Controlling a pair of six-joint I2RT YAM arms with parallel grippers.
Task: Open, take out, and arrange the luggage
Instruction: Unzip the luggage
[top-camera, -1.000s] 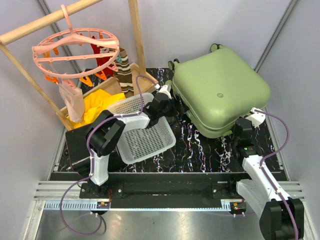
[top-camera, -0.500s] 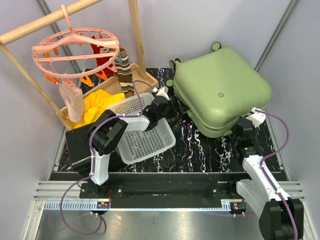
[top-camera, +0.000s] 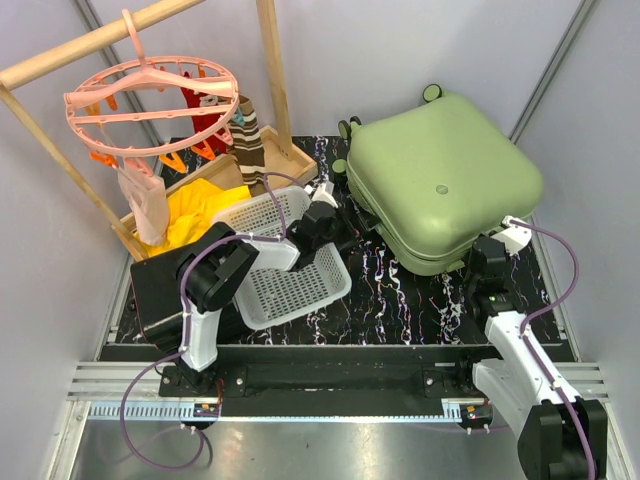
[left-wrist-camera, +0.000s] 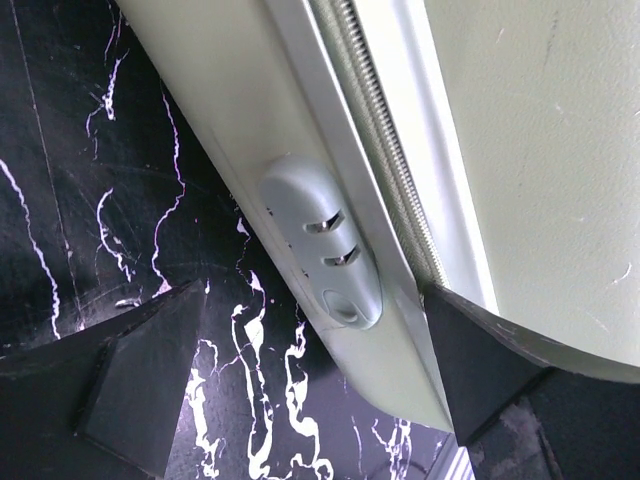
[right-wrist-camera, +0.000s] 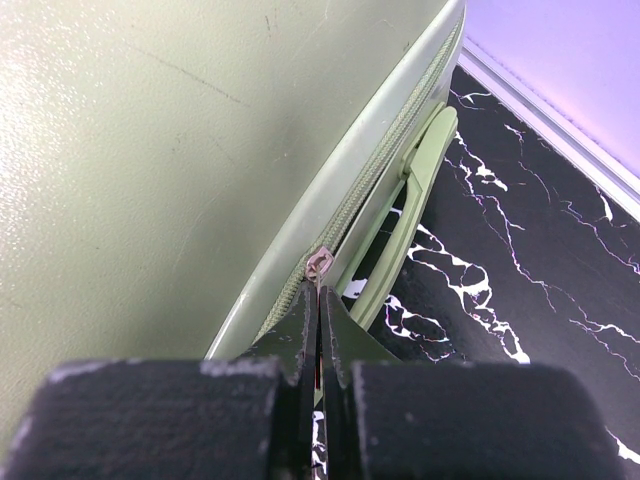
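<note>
The light-green luggage (top-camera: 440, 180) lies closed on the black marbled table, its wheels at the far side. At its left side my left gripper (top-camera: 336, 208) stands open. In the left wrist view its fingers (left-wrist-camera: 140, 390) straddle the luggage's lower edge (left-wrist-camera: 230, 110) just below a grey lock housing (left-wrist-camera: 322, 240). My right gripper (top-camera: 488, 250) sits at the near right corner, shut on the zipper pull (right-wrist-camera: 318, 265) of the luggage (right-wrist-camera: 150, 150). The pull sticks out from between the fingertips on the zipper track, beside the green side handle (right-wrist-camera: 422, 170).
A white perforated basket (top-camera: 290, 290) lies under the left arm, with a black boxy case (top-camera: 155, 290) to its left. Behind them a wooden rack (top-camera: 270, 60) holds a pink round hanger (top-camera: 150, 100), over a wooden tray and yellow cloth (top-camera: 200, 205).
My left gripper has shifted a little nearer and to the right along the luggage's left side. The right arm and the luggage have not moved.
</note>
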